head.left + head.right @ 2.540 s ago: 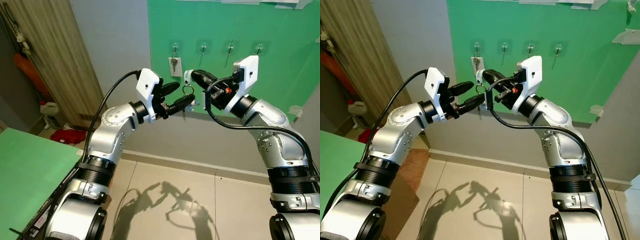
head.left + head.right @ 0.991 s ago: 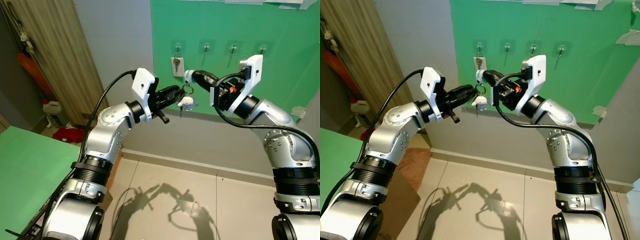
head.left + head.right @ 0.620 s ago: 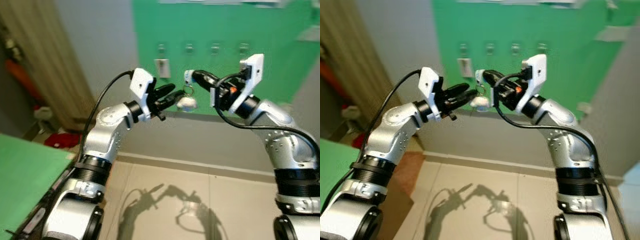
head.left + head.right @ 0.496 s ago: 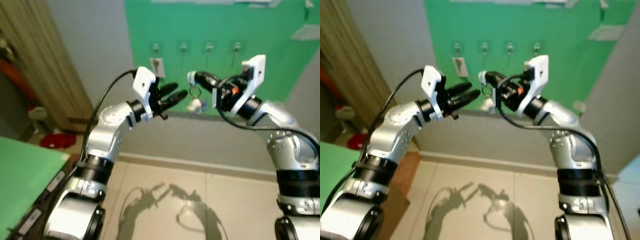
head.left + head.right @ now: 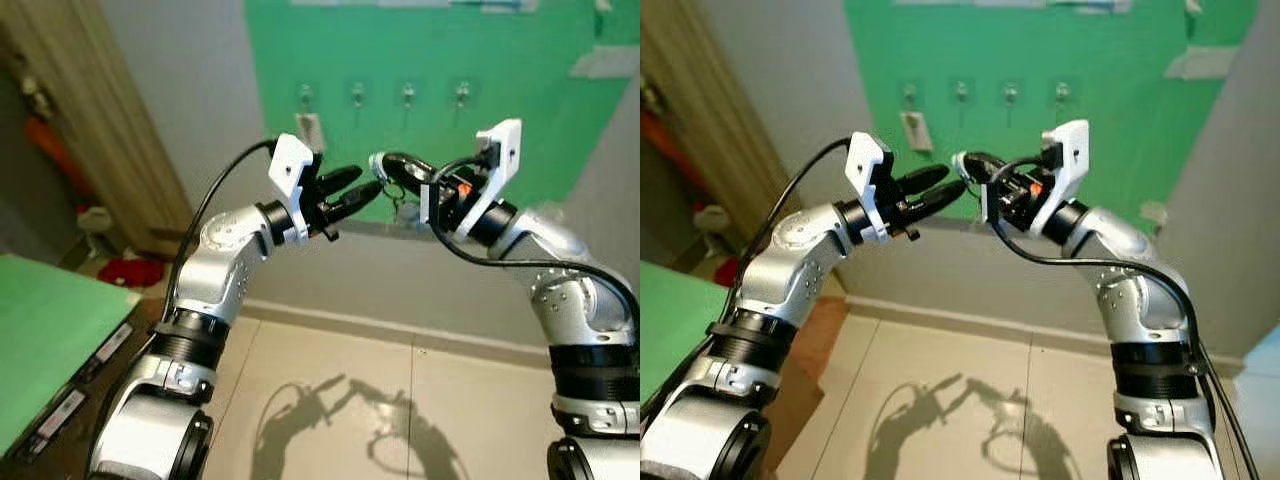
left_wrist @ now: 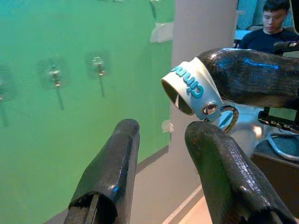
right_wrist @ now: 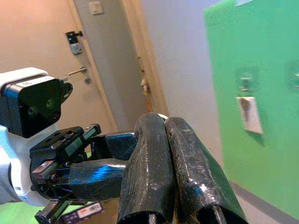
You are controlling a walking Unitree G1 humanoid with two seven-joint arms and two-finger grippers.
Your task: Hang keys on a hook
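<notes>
Both of your arms are raised in front of the green wall panel (image 5: pixel 520 90), tips nearly meeting.

Right end effector (image 5: pixel 381 163): fingers pressed together, pinching the white strap (image 6: pixel 191 91) of the keys (image 5: pixel 402 207). In the left wrist view the strap loops around the tip of that black finger, blue lettering on it, with a snap and a metal ring (image 6: pixel 229 117) just below. The rest of the bunch hangs under the finger, too blurred in the head views to make out.

Left end effector (image 5: pixel 365 184): fingers spread, nothing between them. Its tips sit just beside the strap, apart from it; one fingertip (image 6: pixel 205 135) lies directly under the ring in the wrist view.

Four hooks (image 5: pixel 408 96) run in a row on the green panel, above and behind both end effectors. The keys are below that row, well apart from the wall. A white tag (image 5: pixel 309 128) hangs from the leftmost hook (image 5: pixel 305 94).

Your left side: a green desk (image 5: pixel 50 340) and a wooden door (image 5: pixel 100 120). A person (image 6: pixel 271 28) in a dark top shows behind the right finger in the left wrist view.
</notes>
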